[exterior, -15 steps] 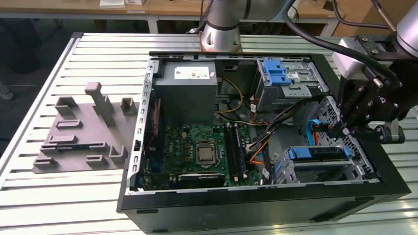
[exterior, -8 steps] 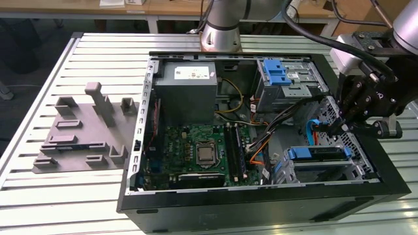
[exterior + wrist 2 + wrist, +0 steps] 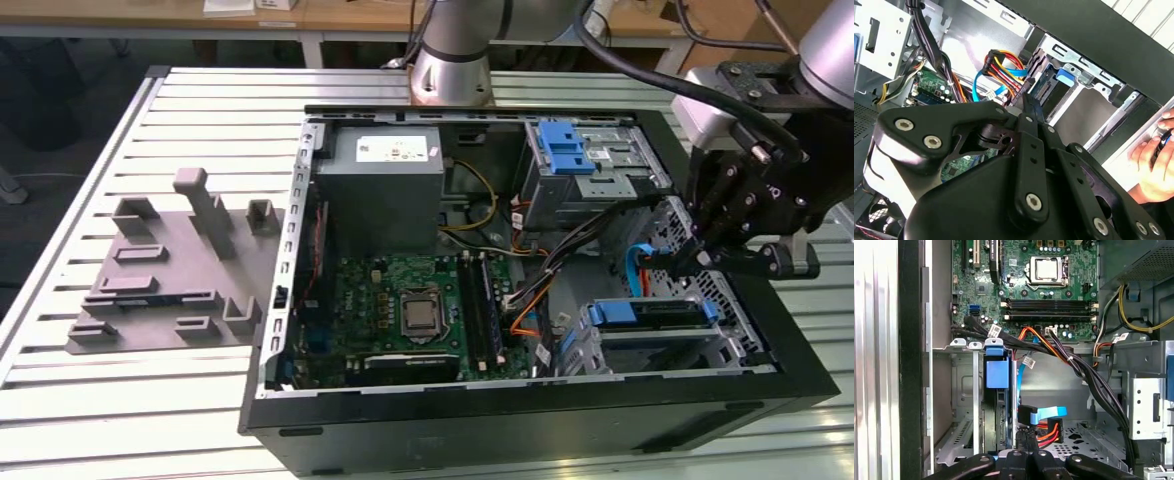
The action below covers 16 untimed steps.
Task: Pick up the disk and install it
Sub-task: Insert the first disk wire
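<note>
The disk point(image 3: 647, 318) sits in the case point(image 3: 534, 405), with a plate point(image 3: 147, 290) to the exterior view's left.

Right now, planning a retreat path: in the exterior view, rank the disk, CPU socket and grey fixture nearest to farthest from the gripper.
1. The disk, right beside the gripper.
2. The CPU socket, midway toward the exterior view's left.
3. The grey fixture, at the exterior view's far left.

**Setting:** robotics lab or test workshop.
**Evidence:**
- Robot arm base point(image 3: 454, 70) standing on a slatted aluminium desk point(image 3: 80, 400).
- Open computer tower point(image 3: 534, 425) lying on its side, motherboard point(image 3: 414, 300) and cabling exposed.
- Grey fixture plate point(image 3: 160, 290) with raised blocks beside it.
- Wooden workbenches point(image 3: 347, 12) behind.
- A person's hand point(image 3: 1154, 165) by the case edge.
</note>
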Available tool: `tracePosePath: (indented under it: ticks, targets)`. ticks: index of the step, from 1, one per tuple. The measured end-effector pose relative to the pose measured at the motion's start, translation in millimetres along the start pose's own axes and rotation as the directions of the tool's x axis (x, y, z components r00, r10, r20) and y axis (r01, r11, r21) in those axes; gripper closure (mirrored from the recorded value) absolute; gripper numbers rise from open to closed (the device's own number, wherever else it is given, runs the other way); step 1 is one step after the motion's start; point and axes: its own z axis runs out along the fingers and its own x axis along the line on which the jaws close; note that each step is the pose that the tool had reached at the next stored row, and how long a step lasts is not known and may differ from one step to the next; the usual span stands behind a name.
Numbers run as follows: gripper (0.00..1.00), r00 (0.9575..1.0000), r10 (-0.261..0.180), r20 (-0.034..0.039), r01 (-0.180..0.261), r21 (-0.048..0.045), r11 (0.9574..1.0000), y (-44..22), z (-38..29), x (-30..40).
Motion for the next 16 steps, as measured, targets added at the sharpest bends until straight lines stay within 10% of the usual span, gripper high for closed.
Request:
tracePosePath:
  ticks: [16]
  targets:
    - [0.75,0.9986,-0.006,-0.0521,0.008,0.0255,0.9996,2.8,1.1,-12.0]
